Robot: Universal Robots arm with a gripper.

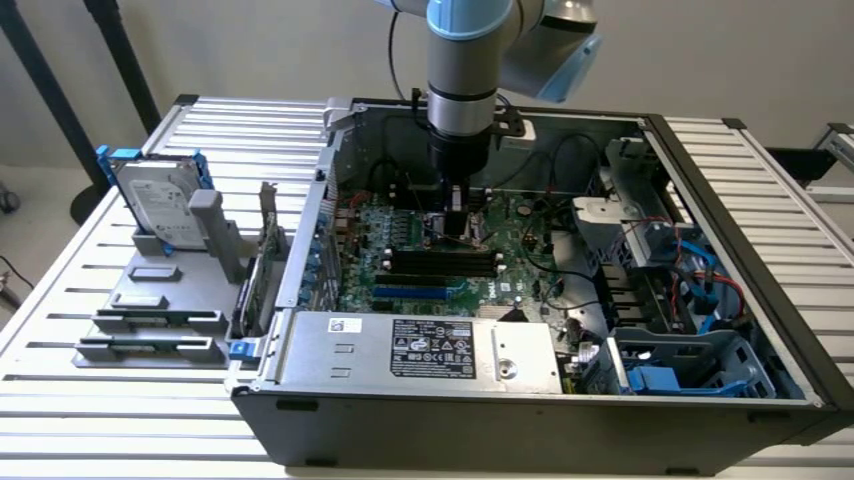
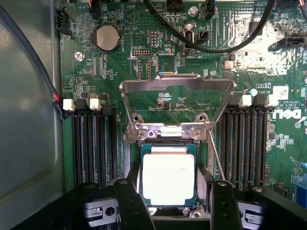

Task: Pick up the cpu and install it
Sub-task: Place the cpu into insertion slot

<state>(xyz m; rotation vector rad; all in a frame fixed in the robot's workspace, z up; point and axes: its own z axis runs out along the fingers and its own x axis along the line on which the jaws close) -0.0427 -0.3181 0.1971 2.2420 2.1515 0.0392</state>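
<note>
A grey Universal Robots arm reaches straight down into an open dark-grey desktop computer case that lies on its side on a slatted metal table. Its black claw hangs low over the green motherboard, near the middle of the board.

In the wrist view, the cpu, a small flat square chip with a pale silver-grey metal top and a thin dark rim, lies directly under the claw, centred between its two black fingers. The fingers stand apart by about the chip's width. Their tips appear to meet two opposite edges of the chip, so the claw seems to be pinching the cpu rather than hanging spread and free. The pinched edges are those that face the two banks of long black memory slots, one bank on either side.

The chip is square, so it has no long axis. Its sides run parallel to the walls of the dark square processor socket, and it sits squarely within that outline. Whether it is fully seated or held just above the contacts I cannot tell.

The socket's silver metal retaining frame stands hinged open, tilted up on the side of the socket away from the fingers, and does not cover the chip. A thin wire lever runs beside the socket, apart from the chip.
</note>
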